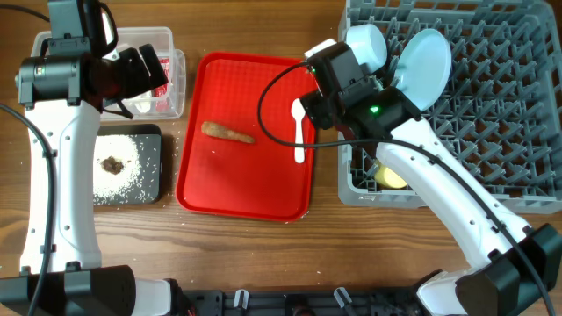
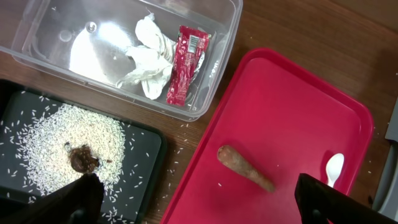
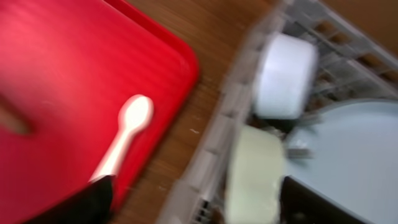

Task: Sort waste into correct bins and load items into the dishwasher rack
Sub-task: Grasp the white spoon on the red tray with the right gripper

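Note:
My left gripper is open and empty, hovering near the clear tub. The clear tub holds crumpled tissue and the red-and-white wrapper. The black tray holds rice and the brown lump. The orange-brown stick and the white spoon lie on the red tray. My right gripper is open and empty above the rack's left edge. The view is blurred.
The grey rack holds the pale blue plate, a bowl, a second pale bowl and the yellow cup. Loose rice grains lie on the wood between the black tray and the red tray.

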